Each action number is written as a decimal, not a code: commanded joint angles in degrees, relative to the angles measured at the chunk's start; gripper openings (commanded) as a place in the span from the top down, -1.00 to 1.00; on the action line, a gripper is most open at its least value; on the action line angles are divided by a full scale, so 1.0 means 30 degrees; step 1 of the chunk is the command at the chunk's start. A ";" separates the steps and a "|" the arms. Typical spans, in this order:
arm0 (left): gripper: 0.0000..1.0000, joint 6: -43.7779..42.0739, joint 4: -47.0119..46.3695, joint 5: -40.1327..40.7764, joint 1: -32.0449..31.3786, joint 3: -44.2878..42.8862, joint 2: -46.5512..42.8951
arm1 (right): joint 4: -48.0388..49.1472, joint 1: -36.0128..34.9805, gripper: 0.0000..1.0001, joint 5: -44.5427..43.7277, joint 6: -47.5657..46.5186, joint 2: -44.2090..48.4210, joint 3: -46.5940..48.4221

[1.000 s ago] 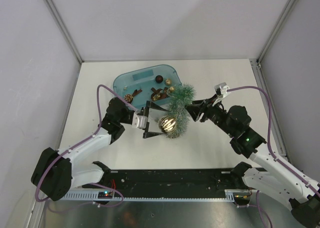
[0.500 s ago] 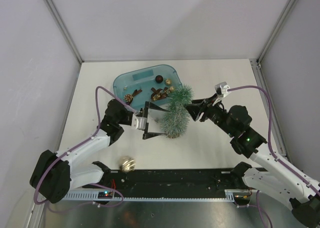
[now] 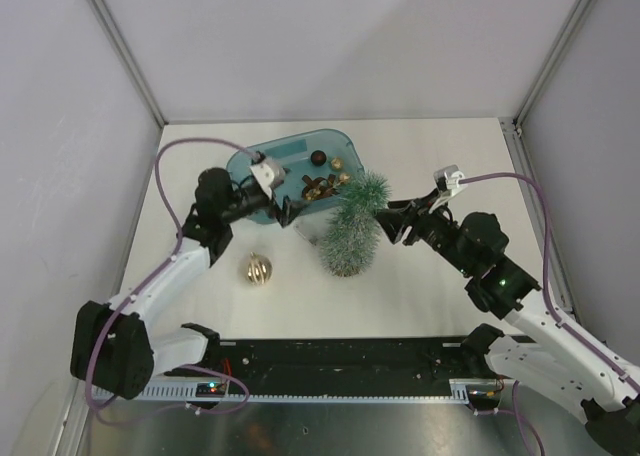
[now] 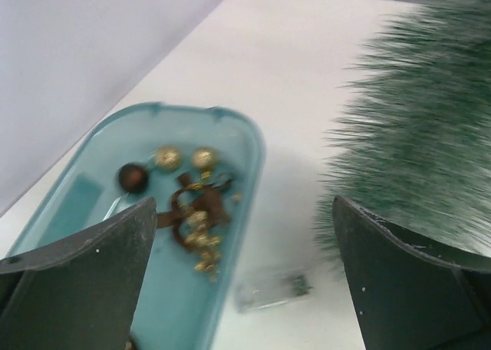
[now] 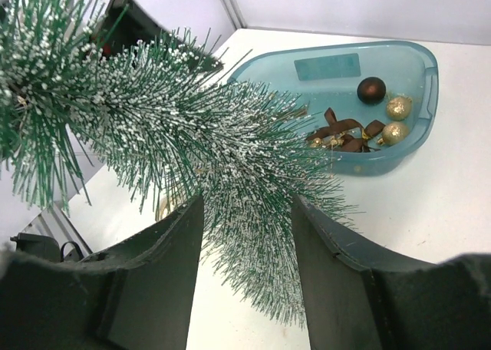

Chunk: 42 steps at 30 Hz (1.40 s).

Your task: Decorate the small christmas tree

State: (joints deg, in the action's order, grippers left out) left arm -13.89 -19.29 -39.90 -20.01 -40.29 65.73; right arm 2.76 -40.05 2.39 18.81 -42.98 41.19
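Desk [image 3: 450, 156], white, carrying all items. The small christmas tree [image 3: 350, 231], frosted green needles, stands near the middle of the desk and leans, its tip toward the far edge. Right gripper [image 3: 385, 221] is at the tree's right flank. In the wrist view the right gripper [image 5: 247, 204] is partly closed, gripping nothing; the mass of bristles seen through the gap is beyond the fingertips. Left gripper [image 3: 287, 213] hangs over the near rim of the blue tub [image 3: 310, 141]. In its own view the left gripper [image 4: 242, 235] is spread wide, with nothing between its fingers and touching nothing. The blue tub lies toward the far edge, left of centre, just beside the tree. It contains one dark brown ball [image 5: 371, 89], two glittered gold balls [image 5: 399, 107], and a tangle of brown ribbon pieces [image 5: 345, 131]. A striped gold bauble [image 3: 258, 269] lies loose on the desk, left of the tree and apart from it, nearer the near edge. A small clear item [image 4: 272, 287], type unreadable, lies between the tub and the tree.
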 commanded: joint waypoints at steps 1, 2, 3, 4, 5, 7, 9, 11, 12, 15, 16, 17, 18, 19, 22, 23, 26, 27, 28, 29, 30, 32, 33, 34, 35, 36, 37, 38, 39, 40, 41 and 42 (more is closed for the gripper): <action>-0.99 0.1089 0.3899 0.4614 0.1411 -0.3795 0.1984 | -0.0673 -0.0117 -0.07 -0.0544 -0.0216 0.0819 0.1149; -0.99 0.1394 0.4109 0.4973 0.1712 -0.4484 0.2604 | -0.0753 -0.0136 -0.07 -0.0627 -0.0196 0.0952 0.1239; -0.99 0.1694 0.4215 0.5196 0.1979 -0.5209 0.3398 | -0.1233 -0.0131 -0.07 -0.0698 -0.0186 0.1048 0.1342; -0.99 0.1844 0.4458 0.5366 0.2142 -0.6114 0.4044 | -0.1561 -0.0143 -0.08 -0.0748 -0.0210 0.1125 0.1467; -0.99 0.2050 0.4770 0.5480 0.2223 -0.6961 0.4968 | -0.1915 -0.0164 -0.08 -0.0773 -0.0237 0.1149 0.1632; -0.99 0.2696 0.7443 0.5976 0.2299 -0.9436 0.7015 | -0.2437 -0.0194 -0.08 -0.1070 -0.0301 0.1189 0.1961; -0.99 0.2784 1.1378 0.6210 0.2479 -1.2962 0.9746 | -0.2846 -0.0245 -0.08 -0.1430 -0.0368 0.1199 0.2227; -0.99 0.2557 1.4881 0.6525 0.2693 -1.6517 1.2670 | -0.3139 -0.0324 -0.08 -0.1754 -0.0465 0.1172 0.2447; -0.99 0.2334 1.6134 0.6661 0.2762 -1.8081 1.3851 | -0.3275 -0.0357 -0.08 -0.1891 -0.0496 0.1143 0.2562; -0.99 0.1816 1.7893 0.7303 0.2864 -2.0296 1.5653 | -0.3600 -0.0447 -0.08 -0.2092 -0.0615 0.0898 0.2915; -0.99 0.1612 1.8035 0.7460 0.2877 -2.0556 1.5972 | -0.3682 -0.0462 -0.08 -0.2148 -0.0630 0.0830 0.2971; -0.99 0.1436 1.8121 0.7714 0.2884 -2.0672 1.6191 | -0.3723 -0.0484 -0.08 -0.2220 -0.0652 0.0738 0.3029; -0.99 0.1202 1.8164 0.7943 0.2887 -2.0701 1.6431 | -0.3758 -0.0539 -0.08 -0.2271 -0.0677 0.0677 0.3087; -0.99 0.1012 1.8200 0.8175 0.2889 -2.0729 1.6611 | -0.3775 -0.0596 -0.08 -0.2354 -0.0675 0.0603 0.3116; -0.99 0.0501 1.8191 0.8463 0.2916 -2.0806 1.7170 | -0.3794 -0.0741 -0.08 -0.2534 -0.0626 0.0453 0.3149; -0.99 0.0427 1.8199 0.8230 0.2903 -2.0841 1.7302 | -0.3793 -0.0800 -0.08 -0.2618 -0.0606 0.0388 0.3147; -0.99 0.0596 1.8158 0.7045 0.2815 -2.1329 1.7883 | -0.3796 -0.0953 -0.08 -0.2816 -0.0607 0.0123 0.3171; -0.99 0.0724 1.8153 0.6510 0.2794 -2.1615 1.8083 | -0.3809 -0.0979 -0.08 -0.2876 -0.0596 0.0033 0.3158; -0.99 0.0904 1.8107 0.6009 0.2711 -2.2007 1.8389 | -0.3801 -0.1021 -0.08 -0.2936 -0.0576 -0.0115 0.3166; -0.99 0.1097 1.8040 0.5611 0.2625 -2.2335 1.8600 | -0.3782 -0.1057 -0.07 -0.2980 -0.0552 -0.0218 0.3170; -0.99 0.1208 1.7948 0.5252 0.2494 -2.2792 1.8940 | -0.3787 -0.1089 -0.07 -0.3031 -0.0525 -0.0372 0.3172; -0.99 0.1497 1.7754 0.4799 0.2169 -2.3713 1.9546 | -0.3791 -0.1172 -0.07 -0.3165 -0.0468 -0.0590 0.3152; -0.99 0.1686 1.7643 0.4640 0.2017 -2.4169 1.9911 | -0.3792 -0.1220 -0.07 -0.3241 -0.0454 -0.0675 0.3149; -0.99 0.1855 1.7500 0.4561 0.1824 -2.4515 2.0211 | -0.3792 -0.1244 -0.07 -0.3323 -0.0432 -0.0747 0.3162; -0.99 0.2070 1.7356 0.4521 0.1596 -2.4922 2.0551 | -0.3837 -0.1285 -0.06 -0.3423 -0.0406 -0.0769 0.3139; -0.99 0.2252 1.7151 0.4516 0.1438 -2.5242 2.0809 | -0.3873 -0.1335 -0.06 -0.3517 -0.0379 -0.0779 0.3142; -0.99 0.2489 1.6976 0.4528 0.1241 -2.5608 2.1158 | -0.3936 -0.1375 -0.06 -0.3578 -0.0365 -0.0755 0.3144; -0.99 0.2680 1.6742 0.4549 0.1085 -2.5922 2.1435 | -0.4055 -0.1424 -0.05 -0.3697 -0.0329 -0.0699 0.3130; -0.99 0.2923 1.6566 0.4588 0.0874 -2.6270 2.1763 | -0.4202 -0.1463 -0.05 -0.3771 -0.0311 -0.0642 0.3123; -0.99 0.3103 1.6361 0.4623 0.0711 -2.6532 2.2016 | -0.4320 -0.1498 -0.05 -0.3866 -0.0258 -0.0540 0.3134; -0.99 0.3280 1.6171 0.4684 0.0526 -2.6838 2.2318 | -0.4496 -0.1515 -0.05 -0.3943 -0.0217 -0.0460 0.3140; -0.99 0.3413 1.5958 0.4788 0.0390 -2.7036 2.2542 | -0.4628 -0.1538 -0.05 -0.4026 -0.0138 -0.0332 0.3142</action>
State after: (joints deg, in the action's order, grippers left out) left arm -7.35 32.03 -24.36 -16.73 -116.97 130.78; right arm -9.82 -44.12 -7.40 17.91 -45.41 48.25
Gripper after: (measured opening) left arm 0.996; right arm 0.530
